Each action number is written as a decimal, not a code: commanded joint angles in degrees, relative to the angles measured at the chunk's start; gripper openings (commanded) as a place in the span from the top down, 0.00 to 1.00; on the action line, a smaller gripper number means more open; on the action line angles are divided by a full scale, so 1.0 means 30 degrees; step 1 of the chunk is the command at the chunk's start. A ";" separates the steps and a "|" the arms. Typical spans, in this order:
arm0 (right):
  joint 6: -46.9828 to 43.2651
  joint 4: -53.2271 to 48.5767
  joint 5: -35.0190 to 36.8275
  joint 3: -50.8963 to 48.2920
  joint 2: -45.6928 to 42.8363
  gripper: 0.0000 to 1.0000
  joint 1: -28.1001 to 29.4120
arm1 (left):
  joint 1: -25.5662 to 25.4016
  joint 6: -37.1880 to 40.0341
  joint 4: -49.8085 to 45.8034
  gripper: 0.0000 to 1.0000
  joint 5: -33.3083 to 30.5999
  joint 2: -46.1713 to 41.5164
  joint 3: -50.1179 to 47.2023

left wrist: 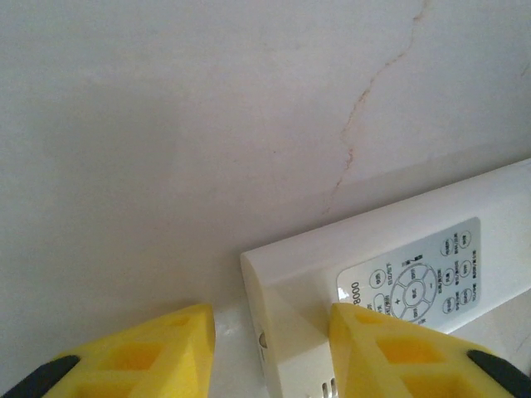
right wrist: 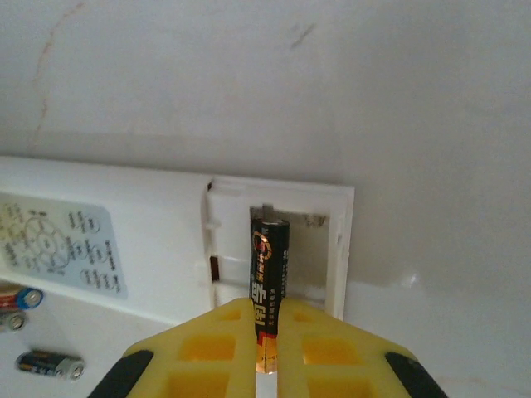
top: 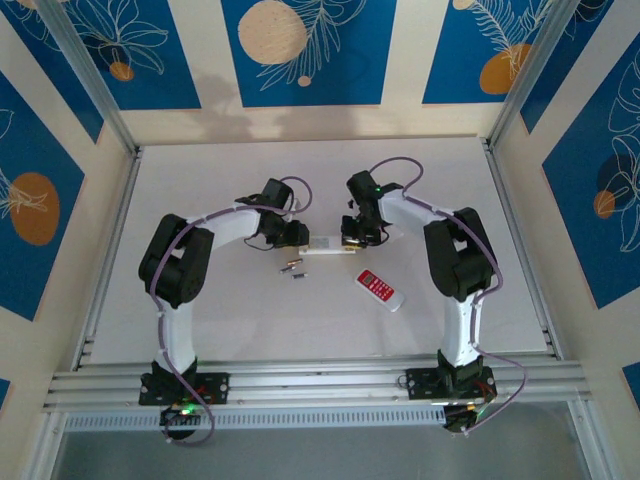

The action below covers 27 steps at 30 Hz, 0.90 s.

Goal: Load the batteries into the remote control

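Note:
The white remote control [top: 325,244] lies between both grippers, back side up. My left gripper [left wrist: 270,311] is part open at its left end, one yellow finger [left wrist: 390,344] on the labelled back [left wrist: 415,278]. The open battery compartment [right wrist: 290,249] is at the remote's other end. My right gripper [right wrist: 265,303] is shut on a black battery [right wrist: 270,257] with gold print, whose far tip sits inside the compartment. More batteries [top: 292,268] lie loose on the table just in front of the remote, and three of these batteries [right wrist: 50,363] are at the lower left.
A red and white remote-like item [top: 381,290] lies on the table to the right front of the white remote. The white table [top: 200,320] has a raised metal rail [top: 320,380] along its near edge and patterned walls on the other three sides.

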 commanded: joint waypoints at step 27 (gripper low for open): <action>-0.0118 -0.1062 0.0540 -0.0326 -0.0039 0.88 -0.0193 | -0.0060 0.0068 -0.1077 0.58 -0.0475 0.0058 -0.0402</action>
